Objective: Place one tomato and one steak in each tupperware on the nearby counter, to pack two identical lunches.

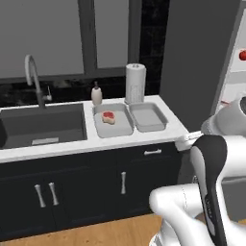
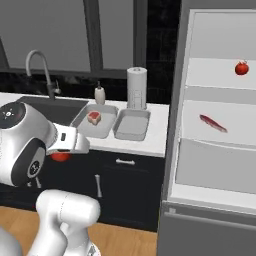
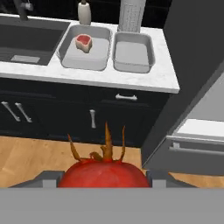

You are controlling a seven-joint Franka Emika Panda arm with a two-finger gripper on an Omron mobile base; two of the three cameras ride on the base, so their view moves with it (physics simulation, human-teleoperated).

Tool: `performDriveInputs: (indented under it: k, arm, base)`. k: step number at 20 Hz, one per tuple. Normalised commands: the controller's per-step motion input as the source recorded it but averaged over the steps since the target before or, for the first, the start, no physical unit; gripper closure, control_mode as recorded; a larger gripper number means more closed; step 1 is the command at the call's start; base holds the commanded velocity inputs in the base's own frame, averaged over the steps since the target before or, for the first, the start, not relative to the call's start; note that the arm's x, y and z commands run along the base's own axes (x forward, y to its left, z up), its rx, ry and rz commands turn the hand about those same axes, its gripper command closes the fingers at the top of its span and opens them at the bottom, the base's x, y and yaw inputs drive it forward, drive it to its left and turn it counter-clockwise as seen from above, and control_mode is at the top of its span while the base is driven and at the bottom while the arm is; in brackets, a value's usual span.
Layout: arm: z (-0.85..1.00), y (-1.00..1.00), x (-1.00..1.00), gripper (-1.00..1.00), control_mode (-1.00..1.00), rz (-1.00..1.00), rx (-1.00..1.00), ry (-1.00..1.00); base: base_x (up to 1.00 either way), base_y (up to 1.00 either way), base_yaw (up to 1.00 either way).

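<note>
Pincer: the gripper (image 3: 103,181) is closed on a red tomato (image 3: 103,174); one grey finger tip (image 3: 47,178) shows at the fruit's 9 o'clock side and another at its 3 o'clock side, and the brown stem points toward 12 o'clock in the hand view.
Tomato from the side: in the right base view a red patch (image 2: 60,156) peeks out under the white hand, in front of the dark cabinets.
Writing: no brand, label or lettering can be read on anything.
Counter: the white speckled counter (image 3: 87,75) lies at 12 o'clock from the held tomato, well apart from it.
Left tupperware: a grey tray (image 3: 83,54) on the counter, at about 11 o'clock from the pincer, with one steak (image 3: 83,42) lying in its far part.
Right tupperware: a grey tray (image 3: 132,52) just beside the first, at about 12 o'clock.
Behind the trays: soap bottle (image 1: 96,94) and paper towel roll (image 1: 135,82) standing upright.
Sink: dark basin (image 1: 43,123) with a curved faucet (image 1: 34,78), at 10 o'clock.
Fridge: open, at 3 o'clock in the right base view; a second tomato (image 2: 241,68) on an upper shelf and a second steak (image 2: 213,123) on the shelf below.
</note>
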Motion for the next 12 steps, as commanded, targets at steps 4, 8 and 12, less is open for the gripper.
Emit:
performDriveInputs:
  k: [4, 8, 12]
  arm:
    - [0.00, 0.00, 0.00, 1.00, 1.00, 0.00, 0.00, 0.00]
    - [0.00, 0.00, 0.00, 1.00, 1.00, 0.00, 0.00, 0.00]
    - [0.00, 0.00, 0.00, 1.00, 1.00, 0.00, 0.00, 0.00]
  base:
    - [1.00, 0.55, -0.11]
    - [1.00, 0.05, -0.08]
    - [0.97, 0.00, -0.01]
